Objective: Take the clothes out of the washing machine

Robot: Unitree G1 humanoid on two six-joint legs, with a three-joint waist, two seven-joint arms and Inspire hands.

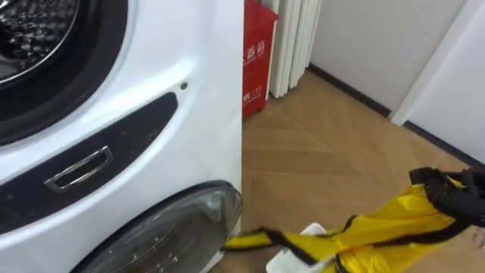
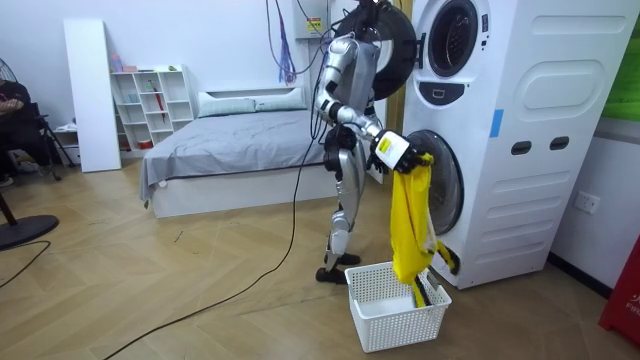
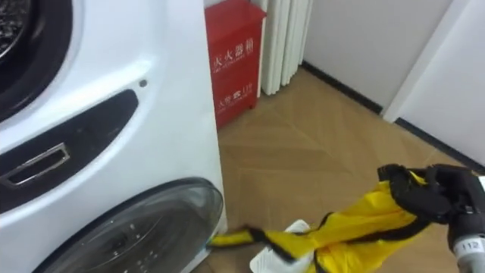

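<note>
R hand (image 3: 428, 196) fingers curled tight on the yellow garment (image 3: 356, 221) — it hangs beside the washing machine (image 2: 520, 150), above the white basket (image 2: 395, 328). Carrying step, I think; next — lower & let go inside.

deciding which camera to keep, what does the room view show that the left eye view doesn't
Room view alone: the bed, the white shelf unit, the whole white basket under the hanging yellow garment. Left eye view alone: a white ribbed panel by the wall. Both: the washing machine, the red cabinet, the right hand shut on the garment.
</note>
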